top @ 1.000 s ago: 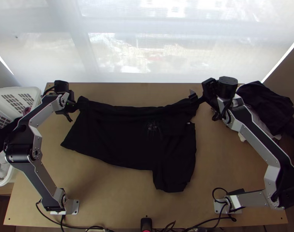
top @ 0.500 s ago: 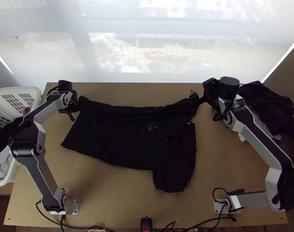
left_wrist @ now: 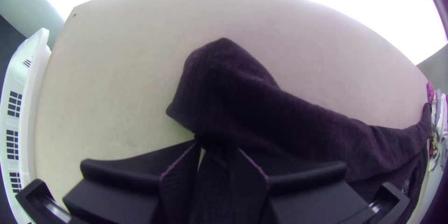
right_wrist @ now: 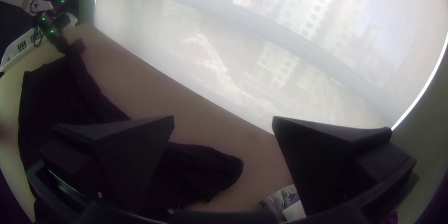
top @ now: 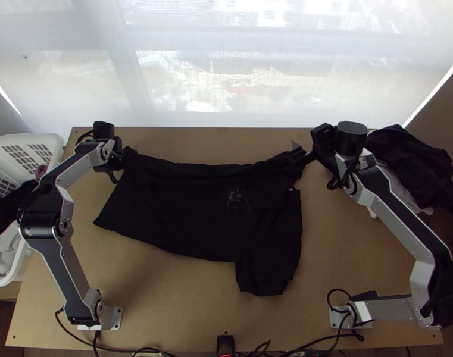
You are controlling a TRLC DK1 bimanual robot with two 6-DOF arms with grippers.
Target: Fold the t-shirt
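The black t-shirt [top: 196, 208] lies across the table with layers over each other, a sleeve-like part pointing toward the near edge. At its far left corner is my left gripper [top: 120, 160]. In the left wrist view the gripper [left_wrist: 218, 151] has its fingers close together on t-shirt [left_wrist: 261, 107] fabric. By the shirt's far right corner stands my right gripper [top: 302, 153]. The right wrist view has the gripper [right_wrist: 223, 123] with fingers wide apart, beyond and below them the t-shirt [right_wrist: 200, 168].
A white basket [top: 55, 143] with clothes stands at the left edge. Dark and light clothes [top: 411, 160] are heaped at the far right. A pale screen [top: 226, 77] rises behind the table's far edge. Bare wood [top: 166, 297] lies nearest the arms' bases.
My left gripper has moved a little to the right, and the shirt corner at it has shifted slightly the same way. The right arm has barely moved.
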